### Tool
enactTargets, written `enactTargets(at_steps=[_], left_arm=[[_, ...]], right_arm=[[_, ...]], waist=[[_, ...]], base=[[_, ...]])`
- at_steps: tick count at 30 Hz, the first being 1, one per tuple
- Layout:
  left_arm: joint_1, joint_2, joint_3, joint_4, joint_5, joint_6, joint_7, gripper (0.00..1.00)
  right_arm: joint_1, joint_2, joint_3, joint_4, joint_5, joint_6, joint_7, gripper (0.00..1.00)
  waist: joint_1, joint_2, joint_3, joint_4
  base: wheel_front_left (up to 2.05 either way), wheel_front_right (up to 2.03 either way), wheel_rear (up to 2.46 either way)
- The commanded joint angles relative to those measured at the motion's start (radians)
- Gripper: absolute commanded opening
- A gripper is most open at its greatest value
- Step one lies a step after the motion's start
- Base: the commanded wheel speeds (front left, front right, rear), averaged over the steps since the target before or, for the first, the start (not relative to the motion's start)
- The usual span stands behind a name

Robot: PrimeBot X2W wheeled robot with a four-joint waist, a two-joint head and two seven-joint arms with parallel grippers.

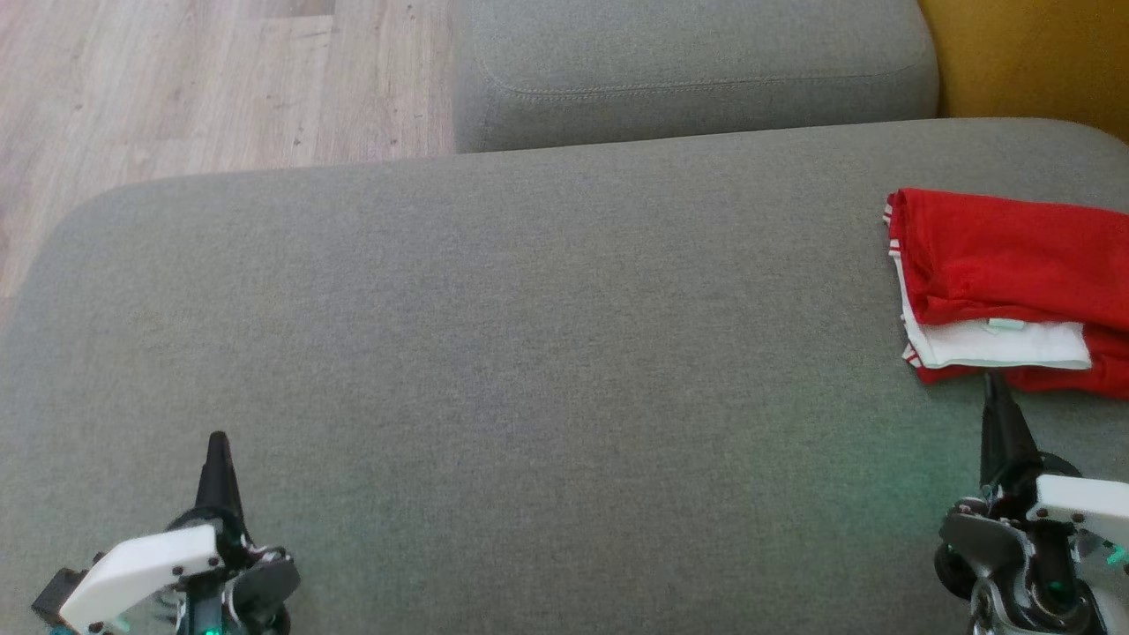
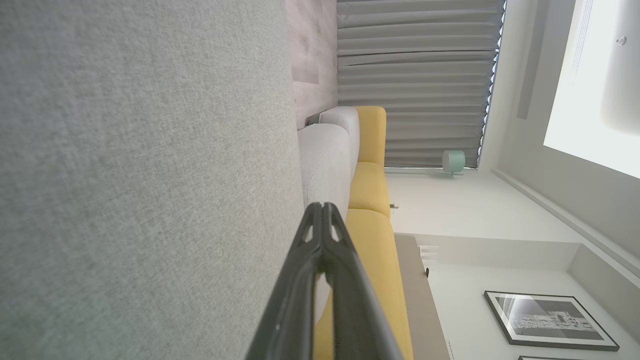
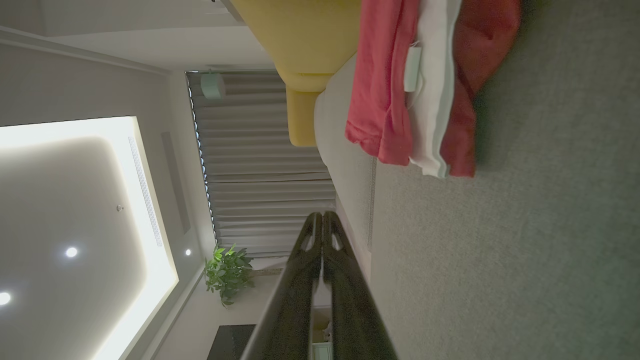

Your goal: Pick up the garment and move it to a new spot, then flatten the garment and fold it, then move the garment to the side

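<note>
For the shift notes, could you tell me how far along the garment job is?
Done, it seems: the red garment lies folded at the right edge of the grey cushion. In hand: nothing; left gripper and right gripper are shut, empty. Left: apparently nothing.

Left hand and right hand — both closed, empty, fingers pointing forward.

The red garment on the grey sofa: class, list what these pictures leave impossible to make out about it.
- Head view: the garment runs off the right edge, so its full outline is unseen.
- Right wrist view: the top edge cuts it off too.
- Its pale label is too small to read in both.
- Folded top layers hide the layers beneath.
</note>
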Motion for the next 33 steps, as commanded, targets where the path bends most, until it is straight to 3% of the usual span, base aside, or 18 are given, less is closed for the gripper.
enactTargets(at_steps=[1,33], left_arm=[[-0.05,0.008,0.037,-0.037,-0.006,-0.007,0.007,0.0],[-0.05,0.008,0.037,-0.037,-0.006,-0.007,0.007,0.0]], right_arm=[[-0.048,-0.006,0.02,-0.04,0.007,-0.001,0.006,0.0],[-0.048,-0.006,0.02,-0.04,0.007,-0.001,0.006,0.0]], waist=[[0.0,0.0,0.0,0.0],[0.0,0.0,0.0,0.0]], base=[[0.0,0.0,0.0],[0.0,0.0,0.0]])
